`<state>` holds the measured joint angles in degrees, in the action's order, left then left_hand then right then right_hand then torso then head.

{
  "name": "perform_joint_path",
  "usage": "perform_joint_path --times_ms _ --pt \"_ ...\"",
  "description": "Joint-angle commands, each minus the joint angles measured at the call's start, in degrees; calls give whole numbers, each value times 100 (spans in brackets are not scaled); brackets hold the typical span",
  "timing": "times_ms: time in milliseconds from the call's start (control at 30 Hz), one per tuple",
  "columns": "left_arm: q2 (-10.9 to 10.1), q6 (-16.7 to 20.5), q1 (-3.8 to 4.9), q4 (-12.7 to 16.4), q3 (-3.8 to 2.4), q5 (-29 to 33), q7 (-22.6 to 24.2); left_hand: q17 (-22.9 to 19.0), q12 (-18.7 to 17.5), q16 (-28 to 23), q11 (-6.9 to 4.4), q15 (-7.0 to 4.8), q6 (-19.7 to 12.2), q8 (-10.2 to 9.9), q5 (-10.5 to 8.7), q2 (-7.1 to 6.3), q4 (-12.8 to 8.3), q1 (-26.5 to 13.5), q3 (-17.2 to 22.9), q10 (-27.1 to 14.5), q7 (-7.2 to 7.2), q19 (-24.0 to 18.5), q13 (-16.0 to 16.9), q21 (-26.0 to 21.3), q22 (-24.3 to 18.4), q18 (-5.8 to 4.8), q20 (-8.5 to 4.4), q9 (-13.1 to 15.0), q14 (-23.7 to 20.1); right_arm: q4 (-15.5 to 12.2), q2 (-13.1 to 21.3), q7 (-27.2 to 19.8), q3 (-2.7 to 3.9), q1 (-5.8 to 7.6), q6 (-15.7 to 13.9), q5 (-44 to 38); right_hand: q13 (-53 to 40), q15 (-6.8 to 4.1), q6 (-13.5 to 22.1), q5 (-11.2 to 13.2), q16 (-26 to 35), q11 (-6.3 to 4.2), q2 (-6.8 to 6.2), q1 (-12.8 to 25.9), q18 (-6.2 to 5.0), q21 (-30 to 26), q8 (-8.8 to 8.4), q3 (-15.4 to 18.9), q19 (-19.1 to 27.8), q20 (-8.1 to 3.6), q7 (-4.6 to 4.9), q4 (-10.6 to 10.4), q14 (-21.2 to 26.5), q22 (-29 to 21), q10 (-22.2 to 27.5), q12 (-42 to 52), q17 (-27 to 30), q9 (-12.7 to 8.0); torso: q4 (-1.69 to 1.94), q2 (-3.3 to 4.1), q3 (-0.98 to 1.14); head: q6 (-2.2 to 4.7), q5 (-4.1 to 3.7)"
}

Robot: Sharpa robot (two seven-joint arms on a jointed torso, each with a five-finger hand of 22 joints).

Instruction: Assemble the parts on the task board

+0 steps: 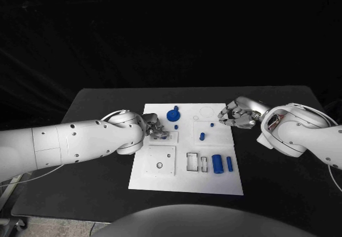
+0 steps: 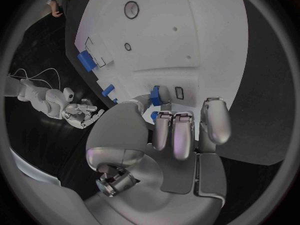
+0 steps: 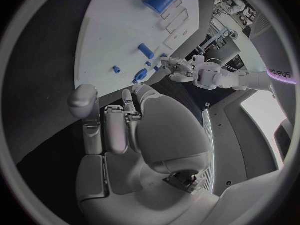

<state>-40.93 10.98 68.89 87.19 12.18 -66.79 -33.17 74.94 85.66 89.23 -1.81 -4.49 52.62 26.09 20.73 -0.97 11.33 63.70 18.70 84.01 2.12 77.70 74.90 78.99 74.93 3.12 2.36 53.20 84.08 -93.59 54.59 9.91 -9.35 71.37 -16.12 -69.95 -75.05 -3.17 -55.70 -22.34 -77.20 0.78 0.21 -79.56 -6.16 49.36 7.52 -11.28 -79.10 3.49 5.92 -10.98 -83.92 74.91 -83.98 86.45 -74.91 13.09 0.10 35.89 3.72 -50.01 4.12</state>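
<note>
The white task board point(image 1: 187, 174) lies in the middle of the black table. My left hand point(image 1: 155, 128) is over the board's left edge, and in the left wrist view a small blue part point(image 2: 155, 95) sits pinched between its thumb and fingers point(image 2: 174, 130). My right hand point(image 1: 238, 113) hovers at the board's far right corner with loosely bent fingers point(image 3: 115, 130) and holds nothing. A round blue part with a peg point(image 1: 173, 115) stands at the far middle. Two small blue parts point(image 1: 202, 136) are near the centre, and two blue cylinders point(image 1: 222, 163) lie near the right front.
Rectangular recesses point(image 1: 193, 161) and a square plate with small holes point(image 1: 159, 160) mark the board's front half. A faint ring point(image 1: 206, 112) is at the far right. Bare black table point(image 1: 277, 182) surrounds the board on every side.
</note>
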Motion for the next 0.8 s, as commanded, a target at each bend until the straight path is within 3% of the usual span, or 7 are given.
perform_joint_path --times_ms 33,800 --pt "-24 -42 -46 -41 38 -70 -110 1344 31 0 18 43 37 7 40 -10 -9 64 24 311 -2 -6 1178 -9 190 99 11 -5 495 8 5 18 1 -4 38 -6 -989 45 -39 -36 36 39 4 -46 -82 -36 -22 -37 49 -2 9 19 -273 566 -176 -24 -372 -9 1 3 -1 1 -13" --pt "9 -167 -45 -14 37 -73 -118 1328 15 -7 13 39 64 20 55 -23 -12 68 19 300 -8 -15 1164 -20 181 103 8 8 486 4 1 6 2 -7 -7 -6 -985 47 -43 -68 35 41 0 -52 -82 -39 -24 -52 49 -1 12 37 -273 567 -172 -28 -373 -11 1 1 -1 1 4"
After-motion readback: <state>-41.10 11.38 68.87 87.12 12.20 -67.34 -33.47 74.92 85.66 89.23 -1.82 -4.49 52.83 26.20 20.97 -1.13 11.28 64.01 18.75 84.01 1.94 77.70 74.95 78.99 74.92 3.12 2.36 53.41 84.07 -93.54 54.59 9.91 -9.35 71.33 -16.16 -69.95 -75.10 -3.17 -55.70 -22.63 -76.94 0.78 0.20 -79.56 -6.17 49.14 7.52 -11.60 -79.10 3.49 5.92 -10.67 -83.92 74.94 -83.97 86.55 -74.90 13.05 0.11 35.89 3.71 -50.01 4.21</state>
